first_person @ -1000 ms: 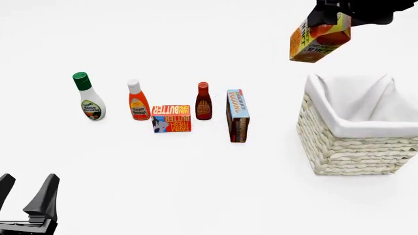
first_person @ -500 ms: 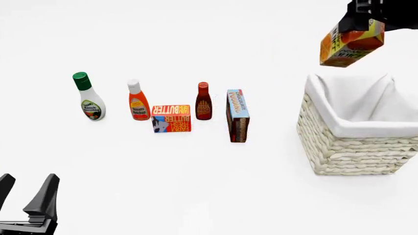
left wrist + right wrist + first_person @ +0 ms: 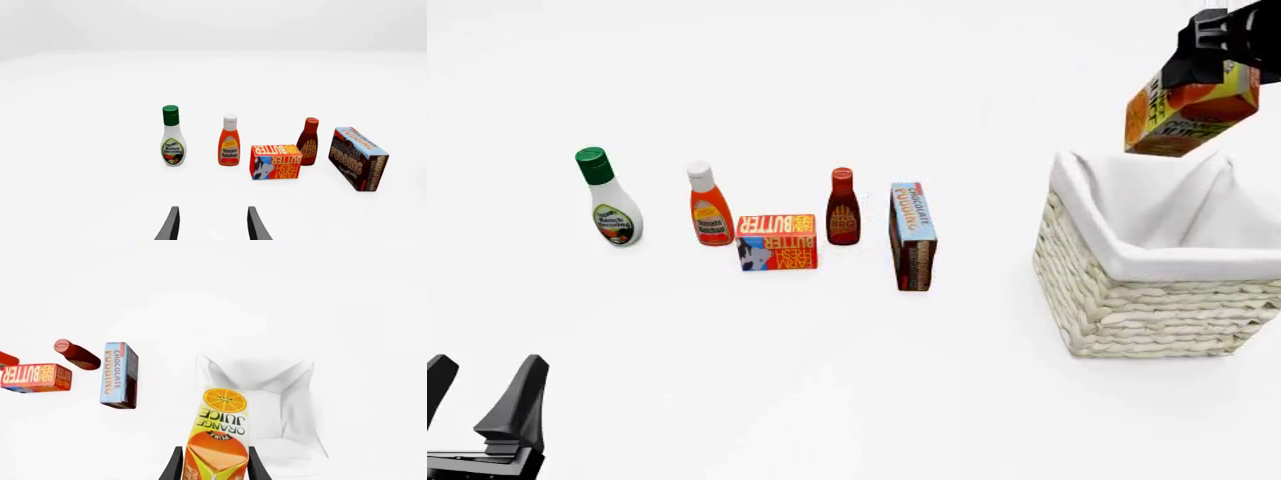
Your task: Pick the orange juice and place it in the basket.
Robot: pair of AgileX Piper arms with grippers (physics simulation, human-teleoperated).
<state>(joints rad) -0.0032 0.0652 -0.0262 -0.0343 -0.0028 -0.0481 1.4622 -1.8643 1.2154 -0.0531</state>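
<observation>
The orange juice carton, orange and yellow, hangs tilted in the air above the far edge of the basket, a large cream wicker square with a white cloth liner. My right gripper is shut on the carton's top, at the upper right of the front view. In the right wrist view the carton sits between the fingers, with the basket's white liner below it. My left gripper is open and empty at the near left; its fingers show in the left wrist view.
A row of groceries stands left of the basket: a ranch dressing bottle, a ketchup bottle, a butter box, a dark BBQ sauce bottle and a chocolate pudding box.
My right gripper has carried the orange juice carton to the right, from above the left edge of the basket to above its far edge. The left arm has not moved.
</observation>
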